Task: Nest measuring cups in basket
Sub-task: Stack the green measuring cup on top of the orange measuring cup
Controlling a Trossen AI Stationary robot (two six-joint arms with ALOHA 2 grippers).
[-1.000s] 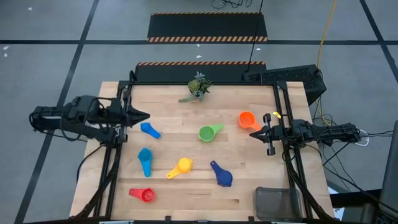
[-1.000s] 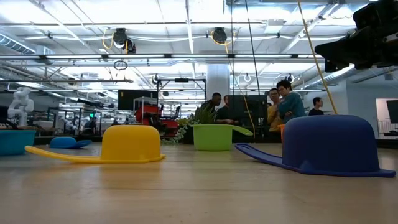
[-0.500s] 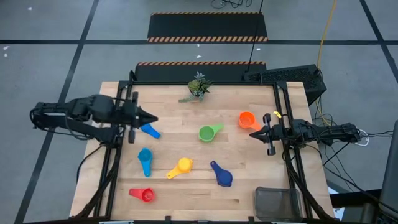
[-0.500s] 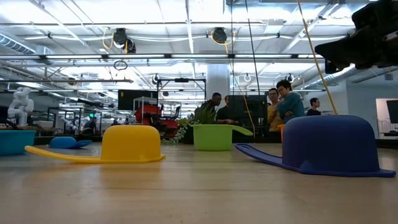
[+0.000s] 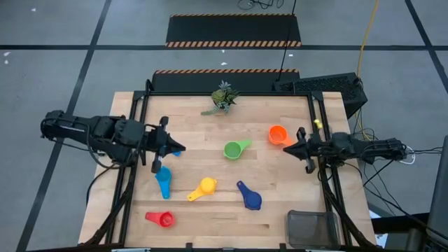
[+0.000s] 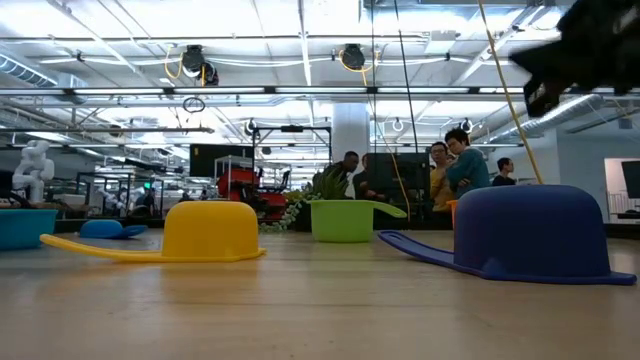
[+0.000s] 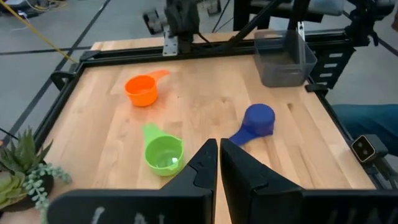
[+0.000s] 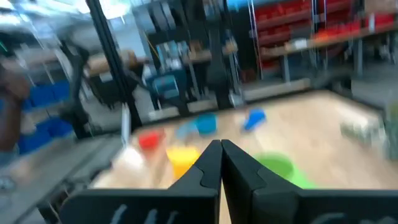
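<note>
Several measuring cups lie apart on the wooden table: orange (image 5: 277, 134), green (image 5: 235, 149), yellow (image 5: 203, 187), dark blue (image 5: 249, 197), light blue (image 5: 163, 180) and red (image 5: 162, 219). A small blue one (image 6: 105, 229) sits largely under my left gripper. The basket (image 5: 313, 229) stands at the table's near right corner. My left gripper (image 5: 180, 148) hovers shut over the table's left part, pointing toward the green cup (image 7: 163, 154). My right gripper (image 5: 283, 150) is shut at the right edge, just near of the orange cup, above the table.
A small green plant sprig (image 5: 222, 98) stands at the middle of the far edge. Black frame rails run along the table's left and right sides. People stand in the room beyond the table (image 6: 455, 160).
My left gripper has moved from the left edge in over the table toward its right, tipping downward, and now covers the small blue cup. My right gripper has rolled about its own axis and risen slightly. No cup has moved.
</note>
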